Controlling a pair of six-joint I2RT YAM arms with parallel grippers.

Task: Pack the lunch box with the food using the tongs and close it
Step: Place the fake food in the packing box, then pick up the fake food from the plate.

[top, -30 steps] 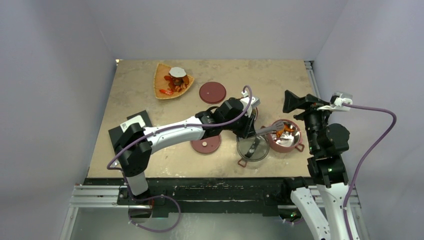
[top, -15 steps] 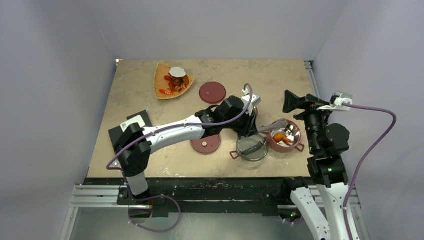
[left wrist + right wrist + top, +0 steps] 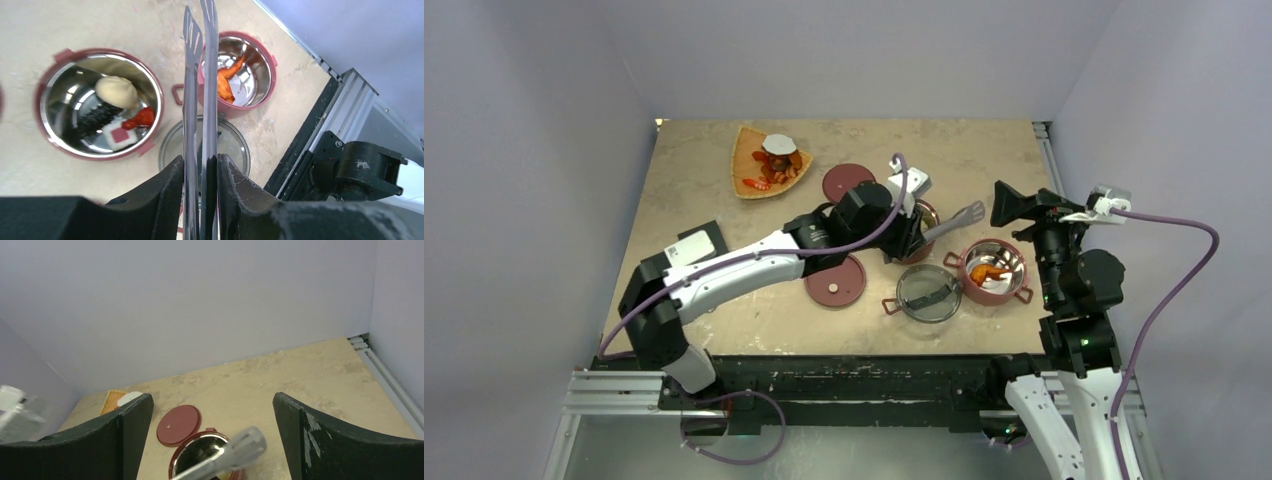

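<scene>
My left gripper (image 3: 906, 232) (image 3: 200, 159) is shut on the silvery tongs (image 3: 956, 220) (image 3: 209, 75), both arms pressed between its fingers. The tong tips hang empty between the two dark-red lunch box bowls. The left bowl (image 3: 52, 80) (image 3: 930, 216) holds a beige round, a dark ridged piece, a white-and-red piece and a red piece. The right bowl (image 3: 994, 271) (image 3: 267, 60) holds orange food (image 3: 225, 82). More food (image 3: 776, 158) lies on the orange tray. My right gripper (image 3: 1016, 205) (image 3: 212, 396) is open, raised by the right bowl.
The smoky clear lid (image 3: 929, 293) lies in front of the bowls. Two dark-red disc lids (image 3: 848, 184) (image 3: 836, 283) lie on the table. The orange tray (image 3: 746, 165) is at the back left. A black pad (image 3: 686, 250) sits at the left.
My left arm drew back and to the left, lifting the tongs out of the right bowl. The orange food stays in that bowl. The right arm held still.
</scene>
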